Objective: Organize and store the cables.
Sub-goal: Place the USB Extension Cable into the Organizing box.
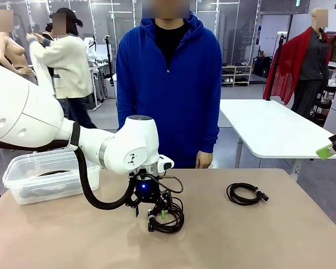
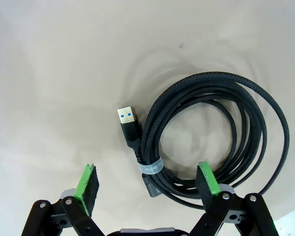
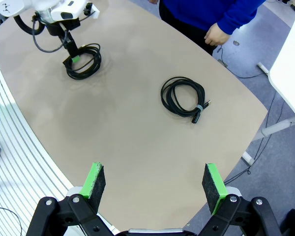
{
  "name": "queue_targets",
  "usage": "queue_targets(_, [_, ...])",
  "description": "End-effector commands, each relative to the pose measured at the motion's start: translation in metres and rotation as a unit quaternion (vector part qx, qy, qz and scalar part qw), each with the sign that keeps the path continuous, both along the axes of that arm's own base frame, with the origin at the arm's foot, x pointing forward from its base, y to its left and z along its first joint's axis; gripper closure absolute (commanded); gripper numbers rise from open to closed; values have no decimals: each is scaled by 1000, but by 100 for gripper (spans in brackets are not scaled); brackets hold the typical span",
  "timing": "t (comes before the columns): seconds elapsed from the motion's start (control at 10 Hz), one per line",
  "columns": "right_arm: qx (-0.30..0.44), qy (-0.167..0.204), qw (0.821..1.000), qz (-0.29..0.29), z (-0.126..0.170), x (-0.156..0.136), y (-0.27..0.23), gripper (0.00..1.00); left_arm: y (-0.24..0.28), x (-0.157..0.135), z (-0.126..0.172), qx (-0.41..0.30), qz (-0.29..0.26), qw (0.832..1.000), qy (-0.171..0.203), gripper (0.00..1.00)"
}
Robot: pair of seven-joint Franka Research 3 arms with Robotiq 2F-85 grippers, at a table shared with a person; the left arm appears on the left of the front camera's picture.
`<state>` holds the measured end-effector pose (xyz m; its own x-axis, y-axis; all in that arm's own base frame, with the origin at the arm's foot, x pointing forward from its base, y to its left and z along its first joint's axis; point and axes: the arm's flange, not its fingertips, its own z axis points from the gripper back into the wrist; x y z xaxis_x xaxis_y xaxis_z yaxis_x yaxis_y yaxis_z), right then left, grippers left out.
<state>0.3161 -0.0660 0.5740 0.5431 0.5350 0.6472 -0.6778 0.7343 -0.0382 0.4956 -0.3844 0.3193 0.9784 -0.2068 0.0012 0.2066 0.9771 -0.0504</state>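
One coiled black cable [image 1: 169, 219] lies on the tan table near its front middle. My left gripper [image 1: 150, 213] hangs low over it, open. In the left wrist view the coil [image 2: 265, 128] spreads to the right, its tied bundle and a plug lie between the green pads [image 2: 87, 181], and a blue-tipped USB plug [image 2: 128, 120] points up. A second coiled cable [image 1: 245, 194] rests to the right, also seen from above [image 3: 183, 96]. My right gripper [image 3: 153, 181] is open, high above the table's edge and holding nothing; it shows at the front view's right edge [image 1: 331, 148].
A clear plastic bin [image 1: 22, 168] stands at the table's left, something dark showing through its wall. A person in a blue hoodie [image 1: 168, 84] stands at the far side, hand [image 3: 215, 34] hanging near the edge. Bare tabletop lies between the two cables.
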Motion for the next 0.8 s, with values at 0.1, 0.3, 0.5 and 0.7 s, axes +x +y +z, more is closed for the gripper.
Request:
queue_targets(0.1, [2, -1, 1000, 3, -1, 0, -2, 0, -6, 5, -2, 2, 2, 1000, 17, 4])
queue_targets(0.3, [2, -1, 1000, 3, -1, 0, -2, 0, -6, 6, -6, 1, 6, 1000, 25, 9])
queue_targets(0.5, [2, -1, 1000, 3, -1, 0, -2, 0, -8, 6, -5, 2, 3, 999, 33, 21])
queue_targets(0.7, [2, -1, 1000, 3, -1, 0, -2, 0, -11, 0, 0, 5, -1, 999, 45, 40])
